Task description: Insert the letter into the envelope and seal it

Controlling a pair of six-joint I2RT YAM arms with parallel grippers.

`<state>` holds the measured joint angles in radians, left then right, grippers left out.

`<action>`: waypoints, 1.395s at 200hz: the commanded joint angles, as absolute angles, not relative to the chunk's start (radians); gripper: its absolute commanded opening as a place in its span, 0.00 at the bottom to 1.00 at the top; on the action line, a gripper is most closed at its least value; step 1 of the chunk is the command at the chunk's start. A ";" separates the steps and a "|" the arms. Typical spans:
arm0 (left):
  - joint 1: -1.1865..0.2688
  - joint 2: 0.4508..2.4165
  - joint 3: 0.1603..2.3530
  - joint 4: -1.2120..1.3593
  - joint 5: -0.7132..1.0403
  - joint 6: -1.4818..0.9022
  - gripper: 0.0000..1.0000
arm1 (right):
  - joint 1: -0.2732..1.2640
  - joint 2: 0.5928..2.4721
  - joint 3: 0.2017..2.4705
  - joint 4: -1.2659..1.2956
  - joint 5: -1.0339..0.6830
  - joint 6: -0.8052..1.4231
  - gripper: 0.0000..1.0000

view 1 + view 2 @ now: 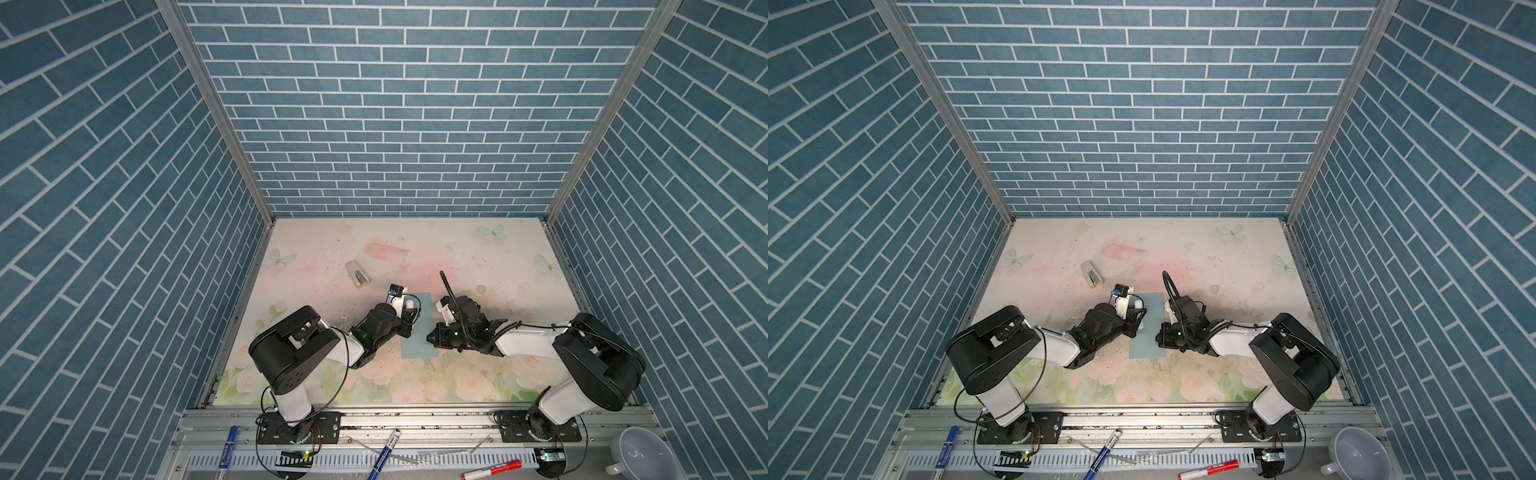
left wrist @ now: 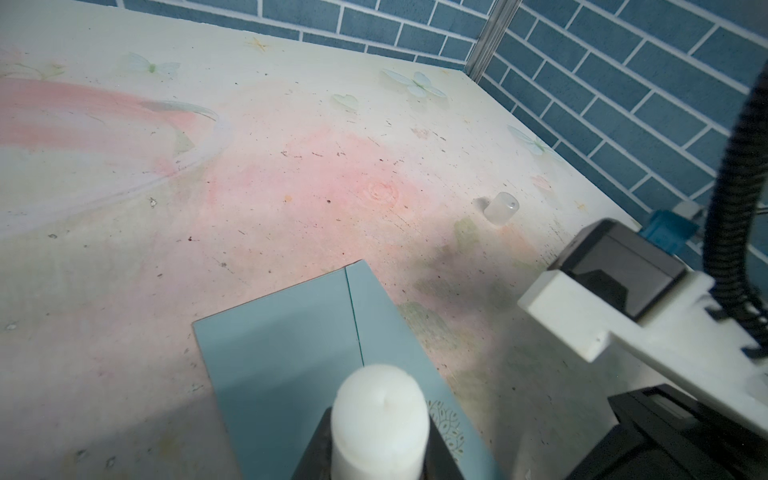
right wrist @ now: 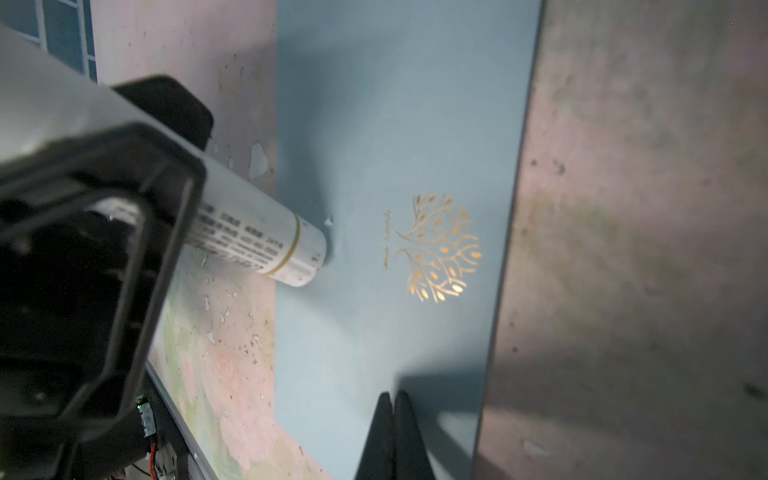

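While the envelope (image 1: 419, 332) lies flat at lower centre of both top views, with the letter unseen, sealing is judged in hand: the glue stick (image 3: 257, 237), clamped in the left gripper (image 2: 380, 449), is pressed to it, the right gripper (image 3: 392, 436) is closed empty, and a steady stroke is called for.

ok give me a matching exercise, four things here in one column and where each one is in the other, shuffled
1 glue stick
2 envelope
3 stapler
4 clear cap

A flat on the table, below the right gripper
B standing alone, right half of the table
C in the left gripper
D lying alone, left half of the table

Pairs: 1-C, 2-A, 3-D, 4-B
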<state>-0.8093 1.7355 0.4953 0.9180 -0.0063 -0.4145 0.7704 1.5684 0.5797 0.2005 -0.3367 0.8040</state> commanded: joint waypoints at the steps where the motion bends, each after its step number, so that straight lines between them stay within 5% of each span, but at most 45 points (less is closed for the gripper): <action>1: -0.815 1.755 0.496 0.888 -0.007 -0.410 0.00 | 0.772 1.587 0.620 0.159 -0.293 0.774 0.00; 87: -0.804 1.572 0.525 0.679 -0.083 -0.368 0.00 | 0.768 1.556 0.777 0.035 -0.255 0.668 0.00; 279: -0.801 1.725 0.517 0.793 -0.048 -0.417 0.00 | 0.713 1.793 0.857 0.096 -0.301 0.669 0.00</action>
<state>-0.8036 1.6981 0.5182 0.8062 -0.0559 -0.4137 0.7334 1.7645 0.8429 0.0967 -0.3115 0.6804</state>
